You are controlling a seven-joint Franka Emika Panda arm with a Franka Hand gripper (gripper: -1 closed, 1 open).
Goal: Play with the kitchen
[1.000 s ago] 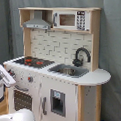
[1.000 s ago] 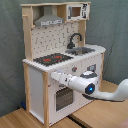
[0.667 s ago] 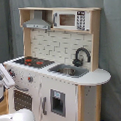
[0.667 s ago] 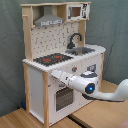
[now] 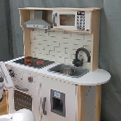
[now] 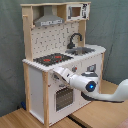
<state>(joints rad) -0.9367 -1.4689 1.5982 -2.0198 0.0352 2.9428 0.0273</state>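
1. Second exterior view puts the toy kitchen [image 6: 60, 60] across the frame's centre, on a wooden floor against a grey curtain. My arm enters from the lower right, and the gripper [image 6: 56, 73] sits at the cabinet's front face, just under the hob [image 6: 50, 59] and above the windowed oven door [image 6: 62, 97].

2. I cannot tell whether the fingers are spread or closed; they merge into the white front panel. If I command a pull on the wrong assumption, I either slip off or drag nothing.

3. In the first exterior view the arm only shows at the frame's left edge, beside the knob panel [image 5: 23, 77]. Contact is hidden there too, so neither camera confirms a touch.

4. My main worry is tipping. The kitchen is tall and looks light, with the hood [image 6: 49, 20] and microwave [image 6: 76, 12] up high. A firm push or a tug on a closed door could rock or slide the whole unit.

5. Second worry: the wrist [image 6: 89, 86] hangs close to the oven door. Swinging that door outward could strike the wrist.

6. The tap [image 5: 81, 55] and sink [image 5: 69, 71] are well apart from the gripper, so no risk there.
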